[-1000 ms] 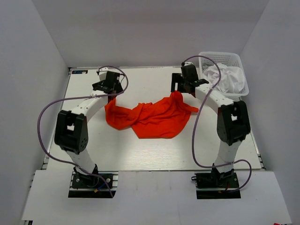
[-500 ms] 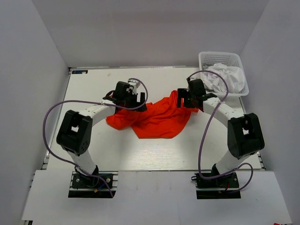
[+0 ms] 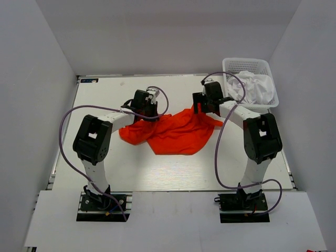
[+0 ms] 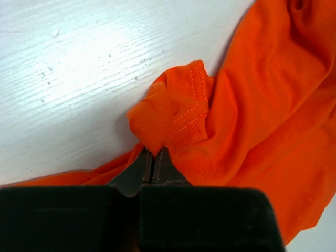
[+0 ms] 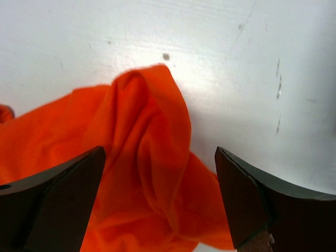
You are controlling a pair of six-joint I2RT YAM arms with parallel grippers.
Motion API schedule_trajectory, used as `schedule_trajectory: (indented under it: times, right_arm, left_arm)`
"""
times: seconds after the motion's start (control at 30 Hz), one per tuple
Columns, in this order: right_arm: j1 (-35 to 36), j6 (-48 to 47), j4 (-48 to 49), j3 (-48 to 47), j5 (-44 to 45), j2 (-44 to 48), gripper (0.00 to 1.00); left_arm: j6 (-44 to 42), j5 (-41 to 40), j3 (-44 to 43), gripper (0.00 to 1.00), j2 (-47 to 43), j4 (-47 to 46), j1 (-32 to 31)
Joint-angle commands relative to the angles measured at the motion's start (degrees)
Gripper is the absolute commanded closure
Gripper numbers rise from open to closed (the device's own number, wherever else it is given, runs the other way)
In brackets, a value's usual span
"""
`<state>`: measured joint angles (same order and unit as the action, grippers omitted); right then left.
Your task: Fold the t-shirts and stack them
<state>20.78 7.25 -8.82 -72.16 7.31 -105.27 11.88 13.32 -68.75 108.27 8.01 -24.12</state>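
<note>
Near side of the white wooden table [image 3: 173, 173]: bare ahead of the two arm bases.

Mid-table: the bright orange-red cloth t-shirt [image 3: 173, 134] lies crumpled and unfolded, in a loose heap between the arms.

Far-left edge of the heap: the left gripper [image 4: 154, 157] is pinched tight on a bunched bit of stitched hem.

Far-right edge: the right gripper [image 5: 159, 153] hangs with jaws wide apart, straddling a raised ridge of cloth and holding nothing.

Far right corner: the plain white cloth t-shirt [image 3: 257, 89] sits wadded in the white plastic lattice basket [image 3: 247, 64], not yet taken out.

Risks, as judged:
- The left pinch is thin and near the fingertips, so a lift could pull the hem free.
- The ridge under the right jaws looks doubled. Closing there may catch two layers and leave the shirt twisted instead of spread.
</note>
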Motion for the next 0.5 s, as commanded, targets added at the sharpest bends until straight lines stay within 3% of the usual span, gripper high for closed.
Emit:
schedule_trajectory:
  times: [0.0, 0.17, 0.27, 0.37, 0.4, 0.47]
  right_arm:
    - [0.0, -2.0, 4.2, -5.2, -1.2, -2.9, 0.10]
    - [-0.2, -1.0, 4.3, -9.8, -1.7, -7.4, 0.17]
    - [-0.3, 0.0, 3.8, -11.5, 0.4, -10.5, 0.29]
    - [-0.2, 1.4, 3.3, -12.5, 2.6, -11.0, 0.79]
    - [-0.1, 1.7, 3.5, -12.3, 2.8, -10.5, 1.00]
    - [0.1, 1.7, 5.4, -9.5, 2.9, -5.8, 1.00]
  left_arm:
    - [0.4, -2.5, -1.9, 1.00, -3.7, -2.6, -0.1]
    - [0.4, -3.7, 0.3, 1.00, -7.2, -3.9, 0.5]
    - [0.4, -4.3, 1.7, 1.00, -9.7, -4.5, 0.5]
    - [0.4, -5.5, 1.7, 1.00, -11.7, -4.5, 0.5]
    - [0.4, -6.3, 1.7, 1.00, -11.7, -4.5, 0.5]
    - [0.4, -6.8, 2.2, 1.00, -14.0, -4.5, 0.5]
